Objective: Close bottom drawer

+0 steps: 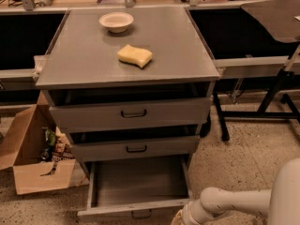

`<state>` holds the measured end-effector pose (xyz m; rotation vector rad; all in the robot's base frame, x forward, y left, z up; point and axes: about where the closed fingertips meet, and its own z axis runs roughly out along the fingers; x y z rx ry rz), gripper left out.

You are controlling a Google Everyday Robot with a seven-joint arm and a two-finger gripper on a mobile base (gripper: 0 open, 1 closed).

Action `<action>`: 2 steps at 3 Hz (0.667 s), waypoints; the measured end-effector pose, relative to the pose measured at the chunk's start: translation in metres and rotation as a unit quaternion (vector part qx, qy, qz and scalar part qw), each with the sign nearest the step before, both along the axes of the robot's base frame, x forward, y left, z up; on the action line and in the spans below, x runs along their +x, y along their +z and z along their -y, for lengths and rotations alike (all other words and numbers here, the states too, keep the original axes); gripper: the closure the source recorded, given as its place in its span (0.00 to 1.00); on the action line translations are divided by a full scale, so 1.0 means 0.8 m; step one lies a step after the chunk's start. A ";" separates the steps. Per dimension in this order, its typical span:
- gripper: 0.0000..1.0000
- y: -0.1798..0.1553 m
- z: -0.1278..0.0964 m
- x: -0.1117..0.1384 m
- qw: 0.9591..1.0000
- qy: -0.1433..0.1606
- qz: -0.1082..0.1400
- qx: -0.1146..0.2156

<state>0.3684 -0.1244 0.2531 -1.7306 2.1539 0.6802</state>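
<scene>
The bottom drawer (136, 182) of the grey cabinet stands pulled far out, its plain grey inside bare. Its shallow front panel (117, 211) runs along the bottom edge of the view, with the dark loop handle (140, 214) at its centre. My white arm comes in from the lower right. My gripper (179, 218) is at the bottom edge, just in front of the drawer front's right end, mostly cut off by the frame.
The top drawer (131, 112) and middle drawer (136, 147) are slightly out. A white bowl (116, 21) and a yellow sponge (134, 56) lie on the cabinet top. An open cardboard box (35, 158) sits on the floor at left. Black table legs (267, 102) stand at right.
</scene>
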 end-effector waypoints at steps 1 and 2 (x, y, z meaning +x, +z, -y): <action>1.00 -0.054 0.032 0.012 1.000 0.000 -0.005 0.016; 1.00 -0.079 0.057 0.049 0.999 -0.013 0.010 0.029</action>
